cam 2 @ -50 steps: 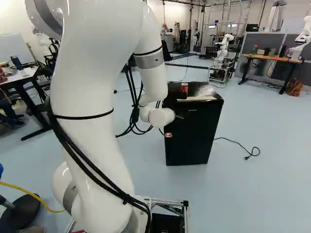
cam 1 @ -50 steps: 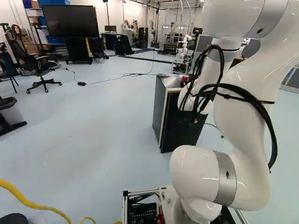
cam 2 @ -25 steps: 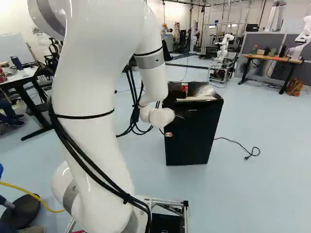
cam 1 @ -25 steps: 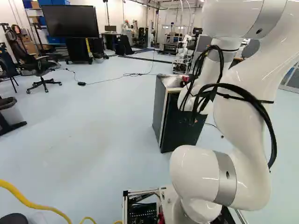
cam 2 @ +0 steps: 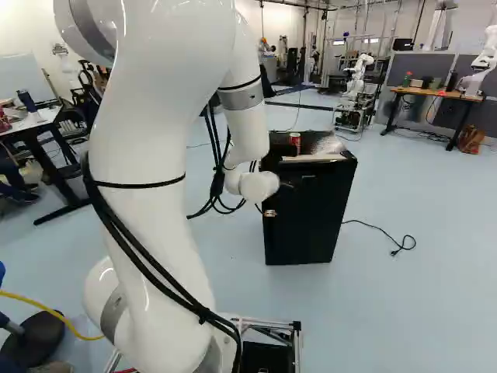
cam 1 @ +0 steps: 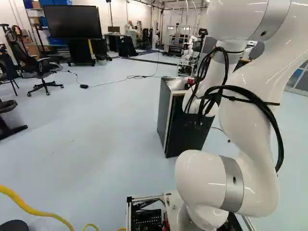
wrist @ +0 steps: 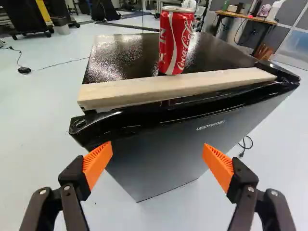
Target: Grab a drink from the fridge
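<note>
- The gripper [cam 2: 283, 177] has its two fingers spread wide apart, with nothing clamped between the orange pads [wrist: 97, 162].
- In the wrist view it is aimed at the upper front of the small black fridge [wrist: 159, 154]; one pad overlaps the door's top edge near a corner, the other lies against the view of the door front. Whether either finger touches the door, I cannot tell.
- The drink, a red can [wrist: 175, 41], stands upright on top of the fridge, ahead of the gripper and outside its grasp.
- A pale wooden strip [wrist: 178, 88] lies along the front of the fridge top, with the can at its back edge.
- The white arm [cam 2: 144, 163] rises left of the middle in the right base view, its wrist end beside the fridge.
- On the floor near the fridge, a black cord [cam 2: 379, 229] ends in a plug.
- At the right of the right base view, a wooden table [cam 2: 439, 94] holds small items, with a brown bag [cam 2: 470, 139] by its leg.
- In the left base view, a large dark screen [cam 1: 72, 22] stands at the far left, an office chair [cam 1: 42, 72] nearer, and a yellow cable [cam 1: 30, 208] crosses the near left corner.
</note>
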Robot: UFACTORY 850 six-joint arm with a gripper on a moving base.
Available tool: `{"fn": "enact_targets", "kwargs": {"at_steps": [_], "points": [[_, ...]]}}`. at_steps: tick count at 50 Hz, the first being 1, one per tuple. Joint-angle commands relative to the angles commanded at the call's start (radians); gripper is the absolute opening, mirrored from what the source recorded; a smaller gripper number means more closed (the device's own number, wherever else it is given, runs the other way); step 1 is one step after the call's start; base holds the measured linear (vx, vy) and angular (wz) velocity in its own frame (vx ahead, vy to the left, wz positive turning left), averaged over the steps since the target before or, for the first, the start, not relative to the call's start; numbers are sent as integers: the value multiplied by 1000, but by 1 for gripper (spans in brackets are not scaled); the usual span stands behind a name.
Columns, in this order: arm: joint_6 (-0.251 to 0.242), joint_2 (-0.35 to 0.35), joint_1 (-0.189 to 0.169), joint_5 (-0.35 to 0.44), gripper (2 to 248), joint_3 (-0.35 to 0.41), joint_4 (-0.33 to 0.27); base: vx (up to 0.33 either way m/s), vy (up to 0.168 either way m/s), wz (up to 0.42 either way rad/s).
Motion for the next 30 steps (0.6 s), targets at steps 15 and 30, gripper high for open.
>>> {"fn": "enact_targets", "kwargs": {"at_steps": [15,30], "points": [[0,-15,5,0,247,-20,0,0,0,0],[0,-31,10,0,247,-40,0,0,0,0]]}}
